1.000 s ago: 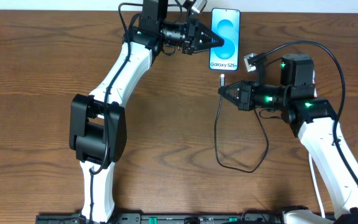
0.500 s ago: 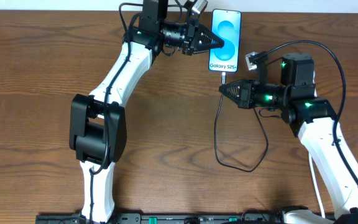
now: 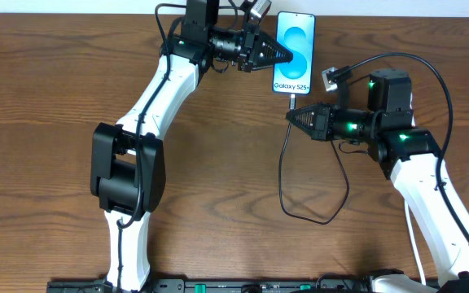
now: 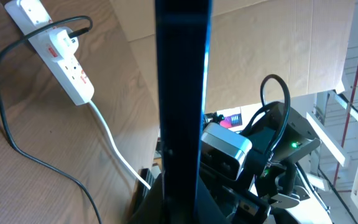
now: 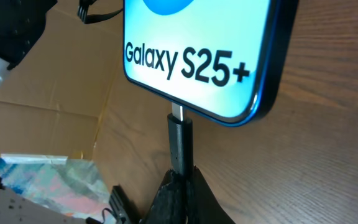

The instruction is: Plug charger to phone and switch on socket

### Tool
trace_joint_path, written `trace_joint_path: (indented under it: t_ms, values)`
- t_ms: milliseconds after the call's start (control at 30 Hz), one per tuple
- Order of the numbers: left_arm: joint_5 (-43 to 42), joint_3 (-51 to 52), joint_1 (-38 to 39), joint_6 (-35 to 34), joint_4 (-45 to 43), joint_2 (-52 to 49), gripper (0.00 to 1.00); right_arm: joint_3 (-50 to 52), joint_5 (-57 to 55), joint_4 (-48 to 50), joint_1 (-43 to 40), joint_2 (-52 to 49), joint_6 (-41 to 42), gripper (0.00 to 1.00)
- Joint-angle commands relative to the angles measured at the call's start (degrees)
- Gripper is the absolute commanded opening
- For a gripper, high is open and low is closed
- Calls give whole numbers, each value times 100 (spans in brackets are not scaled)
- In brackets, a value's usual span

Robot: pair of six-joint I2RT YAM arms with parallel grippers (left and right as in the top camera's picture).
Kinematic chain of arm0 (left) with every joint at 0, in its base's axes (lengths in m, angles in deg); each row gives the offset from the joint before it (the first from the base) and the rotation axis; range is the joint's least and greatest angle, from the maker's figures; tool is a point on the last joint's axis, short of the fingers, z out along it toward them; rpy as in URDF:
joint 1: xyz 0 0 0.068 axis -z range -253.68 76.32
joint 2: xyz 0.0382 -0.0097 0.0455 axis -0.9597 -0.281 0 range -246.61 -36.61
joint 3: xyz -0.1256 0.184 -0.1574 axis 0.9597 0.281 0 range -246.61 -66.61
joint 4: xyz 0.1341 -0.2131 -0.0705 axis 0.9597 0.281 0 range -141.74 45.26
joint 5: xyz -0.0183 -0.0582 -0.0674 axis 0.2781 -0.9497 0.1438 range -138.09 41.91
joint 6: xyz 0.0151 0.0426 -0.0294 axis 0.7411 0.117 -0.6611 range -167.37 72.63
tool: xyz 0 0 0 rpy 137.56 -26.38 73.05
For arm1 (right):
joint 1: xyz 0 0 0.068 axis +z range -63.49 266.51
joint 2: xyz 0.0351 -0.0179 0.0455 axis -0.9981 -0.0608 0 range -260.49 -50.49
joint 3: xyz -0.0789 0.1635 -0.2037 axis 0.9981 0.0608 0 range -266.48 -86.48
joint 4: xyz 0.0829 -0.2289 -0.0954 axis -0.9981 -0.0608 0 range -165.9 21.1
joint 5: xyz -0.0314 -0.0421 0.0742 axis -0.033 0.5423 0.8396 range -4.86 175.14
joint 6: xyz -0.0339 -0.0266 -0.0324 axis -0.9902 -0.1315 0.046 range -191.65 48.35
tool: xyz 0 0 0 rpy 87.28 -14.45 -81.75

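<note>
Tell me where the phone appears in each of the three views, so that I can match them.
Overhead: the phone lies at the top, right of centre, screen up.
Left wrist: seen edge-on, a dark upright bar through the middle.
Right wrist: at the top, the "Galaxy S25+" end of its screen.
Shared landmark: the charger. Its plug meets the phone's lower edge in overhead and right wrist; the black cable at left in left wrist seems the same one.

Phone (image 3: 294,49): blue-white scrn, blk txt. Charger (image 5: 180,143): blk cable, silver tip. Socket (image 4: 64,59): white, red markings. Worktop (image 3: 39,81): brown woodgrain.
</note>
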Motion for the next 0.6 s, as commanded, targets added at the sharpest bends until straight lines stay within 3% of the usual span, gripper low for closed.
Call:
trace_joint_path:
  t_ms: [0,567]
  values:
    - [-293,-181,-13,140,-48,271,7,-155,181,37,17,31,118,1]
    - [-433,-181,-13,116,-50,271,7,-153,332,37,17,-13,271,1]
